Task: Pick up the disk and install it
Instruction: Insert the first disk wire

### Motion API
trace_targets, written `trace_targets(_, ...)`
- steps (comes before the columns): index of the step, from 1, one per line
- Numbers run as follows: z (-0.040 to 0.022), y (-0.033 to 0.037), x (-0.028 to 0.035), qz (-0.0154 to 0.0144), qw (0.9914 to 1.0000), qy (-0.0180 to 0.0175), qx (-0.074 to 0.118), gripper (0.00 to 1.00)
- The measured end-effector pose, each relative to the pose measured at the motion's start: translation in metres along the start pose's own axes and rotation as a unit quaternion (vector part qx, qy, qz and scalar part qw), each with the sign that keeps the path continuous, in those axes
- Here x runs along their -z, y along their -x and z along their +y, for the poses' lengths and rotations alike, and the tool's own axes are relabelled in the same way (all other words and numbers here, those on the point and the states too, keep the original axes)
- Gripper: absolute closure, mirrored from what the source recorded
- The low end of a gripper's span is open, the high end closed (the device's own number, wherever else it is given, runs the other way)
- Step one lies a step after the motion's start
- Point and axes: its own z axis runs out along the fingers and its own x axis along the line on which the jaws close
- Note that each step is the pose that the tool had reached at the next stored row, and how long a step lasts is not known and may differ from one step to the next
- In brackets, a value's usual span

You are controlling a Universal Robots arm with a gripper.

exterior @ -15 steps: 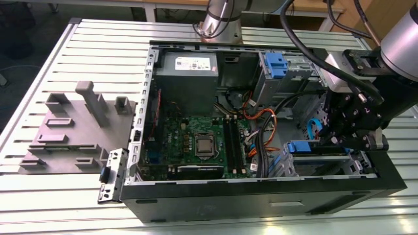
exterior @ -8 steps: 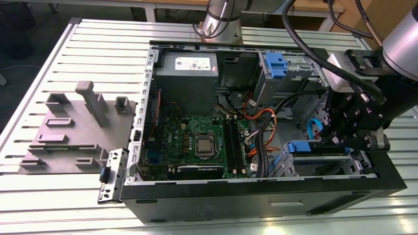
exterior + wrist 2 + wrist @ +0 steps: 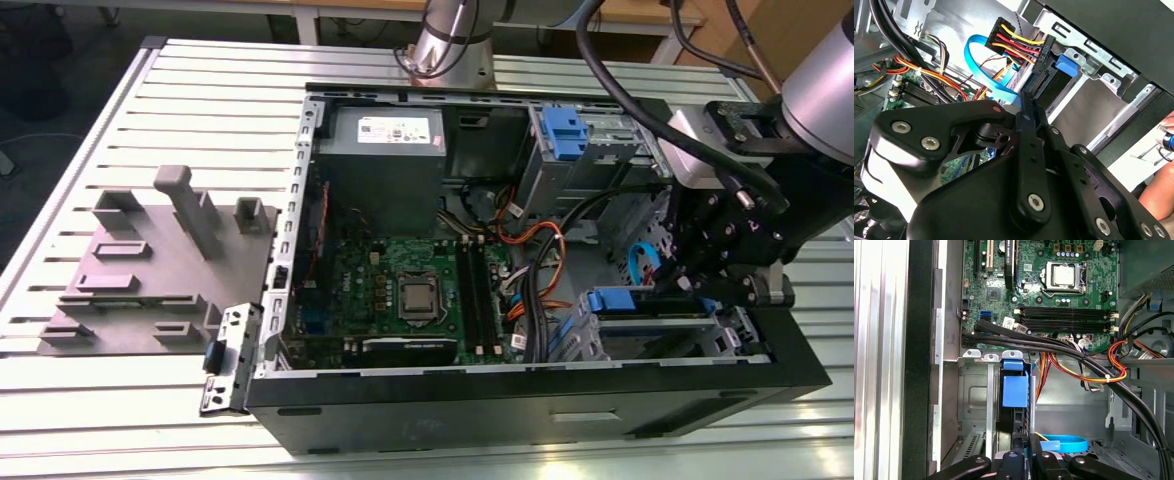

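Black fingers [image 3: 1023, 452] are almost shut and empty near the dark, blue-railed metal disk [image 3: 1015, 392], standing edge-on just ahead of them, partly lowered into the grey steel drive bay [image 3: 974, 395]; seating appears unfinished.

a silver-grey arm [image 3: 447, 40] trailing black cables carries a matte black gripper [image 3: 1029, 117] with silver screws.

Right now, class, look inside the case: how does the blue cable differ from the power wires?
The blue cable is one flat ribbon; the power wires are several thin round strands. The blue cable is one colour; the power wires are red, yellow and black. The blue cable curves in a loop; the power wires run nearly straight into a black plug. Both lie inside the case.
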Motion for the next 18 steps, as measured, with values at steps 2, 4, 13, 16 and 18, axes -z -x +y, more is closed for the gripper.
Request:
trace_targets(2, 0.0000, 0.0000, 0.0000, 0.0000, 1.00000, 0.0001, 0.000, 0.84)
trace_targets(4, 0.0000, 0.0000, 0.0000, 0.0000, 1.00000, 0.0001, 0.000, 0.84)
trace_targets(13, 0.0033, 0.0000, -0.0001, 0.0001, 0.99999, -0.0038, 0.001, 0.84)
trace_targets(16, 0.0051, 0.0000, -0.0001, 0.0001, 0.99997, -0.0073, 0.004, 0.84)
trace_targets(18, 0.0056, 0.0000, -0.0001, 0.0002, 0.99993, -0.0089, 0.007, 0.84)
